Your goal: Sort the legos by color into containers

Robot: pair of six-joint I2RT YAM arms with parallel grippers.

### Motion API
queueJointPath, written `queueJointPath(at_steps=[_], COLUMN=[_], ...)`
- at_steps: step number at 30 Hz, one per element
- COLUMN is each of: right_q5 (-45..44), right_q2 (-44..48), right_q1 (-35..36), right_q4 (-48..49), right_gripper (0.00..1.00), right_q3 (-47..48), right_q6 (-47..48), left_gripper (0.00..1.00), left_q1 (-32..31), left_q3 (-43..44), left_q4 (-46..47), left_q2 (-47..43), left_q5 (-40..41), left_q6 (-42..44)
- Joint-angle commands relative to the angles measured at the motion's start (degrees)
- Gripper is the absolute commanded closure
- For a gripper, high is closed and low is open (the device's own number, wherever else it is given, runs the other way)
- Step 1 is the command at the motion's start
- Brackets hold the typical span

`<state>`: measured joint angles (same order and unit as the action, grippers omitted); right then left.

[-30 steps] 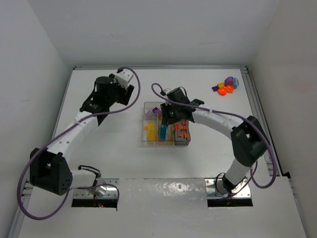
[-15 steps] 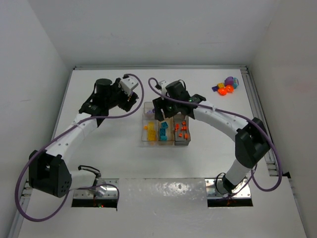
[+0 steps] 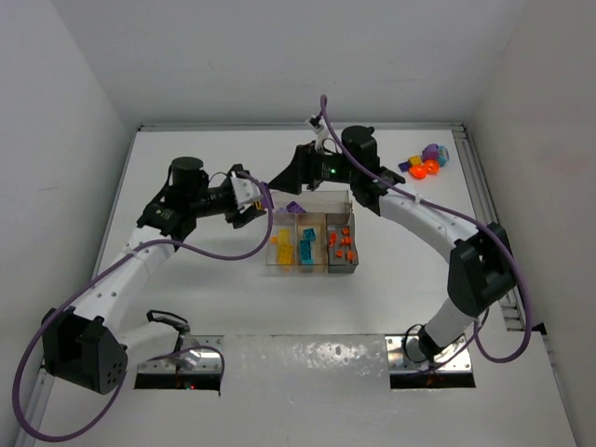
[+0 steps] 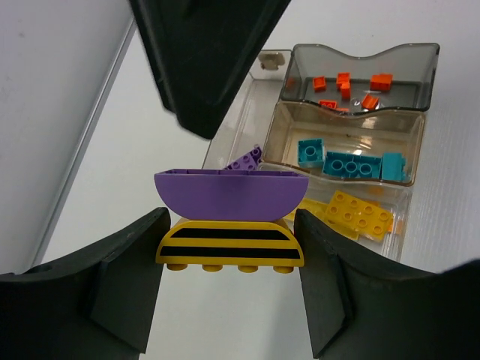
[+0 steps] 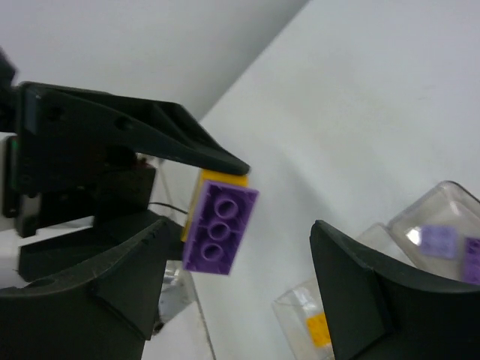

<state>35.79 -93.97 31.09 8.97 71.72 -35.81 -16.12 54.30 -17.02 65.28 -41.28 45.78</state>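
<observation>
My left gripper [image 4: 231, 251] is shut on a two-brick stack held in the air, a curved purple brick [image 4: 231, 193] on a yellow black-striped one [image 4: 229, 244]. It hovers by the left end of the clear tray [image 3: 353, 200]. The tray's narrow sections hold yellow legos [image 4: 356, 214], teal legos [image 4: 349, 163] and orange legos [image 4: 345, 81]. A purple lego [image 4: 244, 159] lies in the wide section. My right gripper [image 3: 296, 173] hangs open just behind the tray. In the right wrist view the purple brick [image 5: 220, 229] sits between its spread fingers, untouched.
A small pile of loose legos [image 3: 426, 160], purple, orange and yellow, lies at the back right near the table's raised rim. White walls close in the table on the left, right and back.
My right gripper opened, rose out of the tray and swung back and to the left. The left gripper carried the stack rightward to the tray's left end.
</observation>
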Motion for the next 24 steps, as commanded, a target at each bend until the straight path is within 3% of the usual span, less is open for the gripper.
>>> queueJointPath(at_steps=[1,4,12,18,24], right_q5=[7.9,10.3,6.2,8.0,9.4], right_q2=[-1.6,-2.7,-2.9,-4.1,-5.6], right_q1=[0.5,0.9,1.2,1.3,2.2], right_q4=[12.5,16.2,9.6,10.2,9.7], right_gripper=[0.25,0.25,0.26,0.38,0.41], right_q3=[-0.1,0.0,-0.8,0.2,2.2], right_q6=[-7.2,-9.7,-6.5,-7.1,-7.1], left_gripper=[1.0,1.0,1.0,1.0,1.0], left_q1=[0.5,0.5,0.5,0.5,0.5], left_q3=[-0.3,-0.1,0.6,0.3,0.0], left_q4=[1.8,2.3,4.0,6.1,8.8], left_q2=[-1.4,-1.3,-1.4,-1.4,-1.3], left_q5=[-5.8,-6.2,-5.5,-5.0,-4.2], left_q6=[4.2,4.5,2.9,1.9,-0.5])
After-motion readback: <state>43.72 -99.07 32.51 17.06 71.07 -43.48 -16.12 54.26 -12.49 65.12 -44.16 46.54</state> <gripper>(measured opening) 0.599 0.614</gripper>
